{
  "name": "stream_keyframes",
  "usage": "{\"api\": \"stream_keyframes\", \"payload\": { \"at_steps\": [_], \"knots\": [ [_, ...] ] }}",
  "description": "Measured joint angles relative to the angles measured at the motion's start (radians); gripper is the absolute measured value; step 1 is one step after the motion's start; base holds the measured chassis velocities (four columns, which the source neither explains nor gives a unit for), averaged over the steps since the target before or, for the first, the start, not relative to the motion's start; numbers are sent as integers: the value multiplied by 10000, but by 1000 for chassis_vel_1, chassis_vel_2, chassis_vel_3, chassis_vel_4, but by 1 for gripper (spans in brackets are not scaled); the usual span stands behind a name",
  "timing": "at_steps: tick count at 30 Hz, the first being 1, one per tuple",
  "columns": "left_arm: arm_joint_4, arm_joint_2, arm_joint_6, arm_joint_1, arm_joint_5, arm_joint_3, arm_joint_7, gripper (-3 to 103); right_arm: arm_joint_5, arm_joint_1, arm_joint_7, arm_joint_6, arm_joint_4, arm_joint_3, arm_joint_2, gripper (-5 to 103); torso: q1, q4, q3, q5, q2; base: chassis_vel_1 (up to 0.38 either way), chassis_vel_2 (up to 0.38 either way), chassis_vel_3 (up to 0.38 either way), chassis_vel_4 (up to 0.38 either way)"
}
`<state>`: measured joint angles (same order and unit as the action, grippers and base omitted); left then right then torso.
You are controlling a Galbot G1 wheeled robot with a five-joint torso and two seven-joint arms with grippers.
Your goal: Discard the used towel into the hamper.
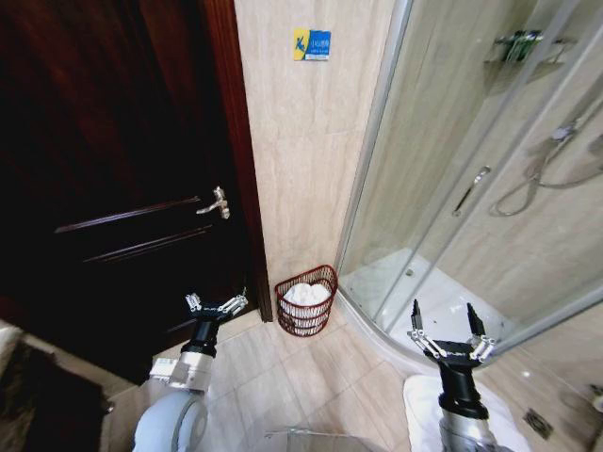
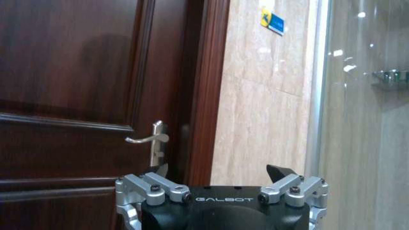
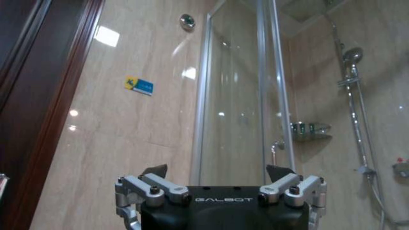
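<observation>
The hamper (image 1: 307,301), a small reddish-brown open-weave basket, stands on the floor against the beige tiled wall between the dark door and the shower. White towel cloth (image 1: 307,294) lies bunched inside it. My left gripper (image 1: 216,304) is open and empty, low in front of the door and left of the hamper. My right gripper (image 1: 443,325) is also open and empty, near the shower's curved base, right of the hamper. In the wrist views the left gripper (image 2: 221,172) faces the door frame and the right gripper (image 3: 217,171) faces the wall beside the shower glass.
A dark wooden door (image 1: 113,169) with a metal lever handle (image 1: 217,202) fills the left. A glass shower enclosure (image 1: 471,188) with curved sill stands right. A blue sticker (image 1: 312,43) is on the wall. A white mat (image 1: 424,410) lies on the tiled floor.
</observation>
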<state>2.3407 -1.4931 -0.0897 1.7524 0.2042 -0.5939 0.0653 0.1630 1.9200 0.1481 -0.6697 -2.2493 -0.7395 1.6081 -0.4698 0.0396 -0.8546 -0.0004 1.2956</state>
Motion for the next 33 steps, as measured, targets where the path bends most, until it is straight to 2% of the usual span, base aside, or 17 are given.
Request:
{"api": "stream_keyframes", "payload": {
  "at_steps": [12, 24, 33],
  "knots": [
    [0, 0, 0, -12, 0, 1, 0, 100, 30, -18, 12, -102, 102, 7, 0, 100, -6, 1, -2, 4, -5, -81, -2, 7, -69],
    [0, 0, 0, -10, 0, 1, 0, 100, 68, -5, 4, -202, 185, -38, 0, 100, 3, 0, 3, 3, -4, -68, -95, -96, -76],
    [0, 1, 0, -10, 0, 1, 0, 100, 86, 18, -38, -244, 223, -98, 0, 100, 76, -2, 84, 4, -155, -135, -118, -115, -126]
  ]
}}
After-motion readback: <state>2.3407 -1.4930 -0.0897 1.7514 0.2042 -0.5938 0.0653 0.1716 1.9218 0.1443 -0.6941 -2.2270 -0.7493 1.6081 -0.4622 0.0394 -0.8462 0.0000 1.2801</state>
